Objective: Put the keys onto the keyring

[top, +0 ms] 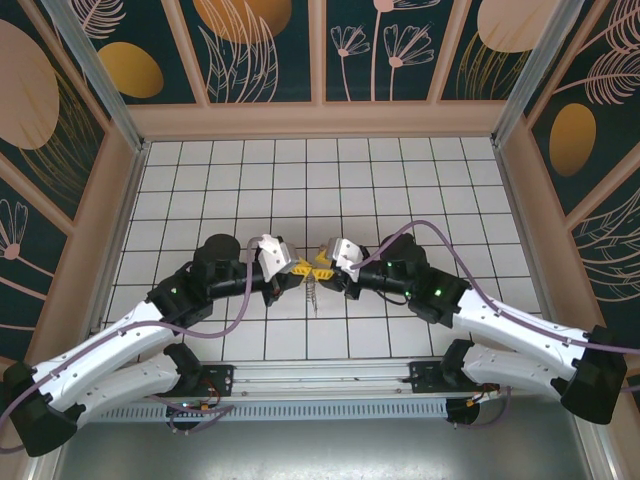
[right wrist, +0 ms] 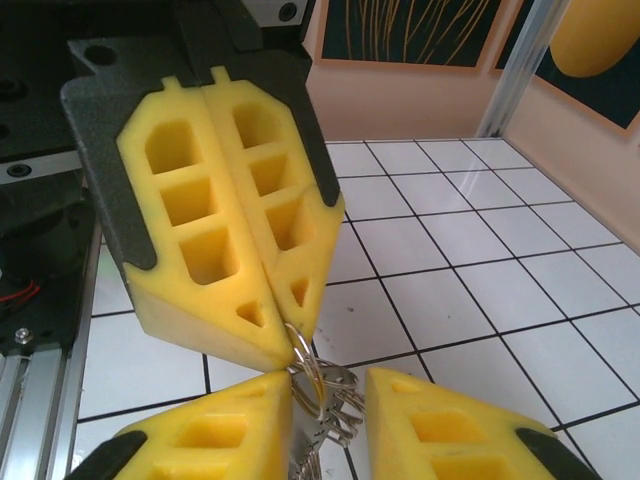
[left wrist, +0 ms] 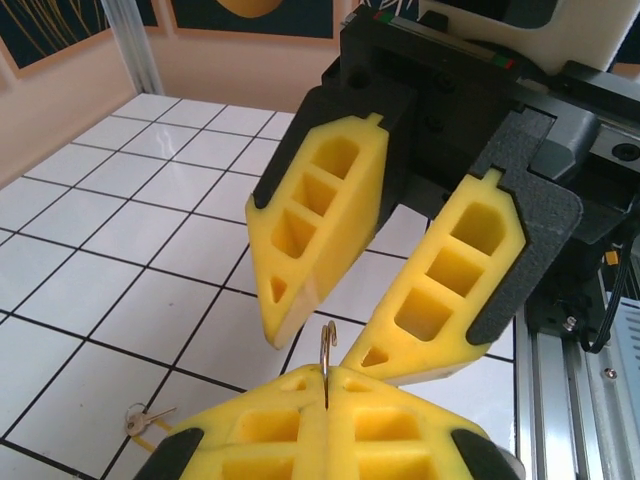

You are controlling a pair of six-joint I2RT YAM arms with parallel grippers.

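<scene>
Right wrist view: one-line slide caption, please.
Left tool pinches the keyring while the right tool, open, straddles it.

Yellow fingers (left wrist: 320, 220), silver keyring (right wrist: 322, 385), white black-gridded table (top: 400, 180)

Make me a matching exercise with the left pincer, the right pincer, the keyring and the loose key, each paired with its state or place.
Things:
1. left pincer
2. right pincer
3. keyring
4. loose key

States or places:
A. lying on the white tiles
B. jaws apart
C. shut
D. gripped in mid-air

Pairs: 1-C, 2-B, 3-D, 4-A
</scene>
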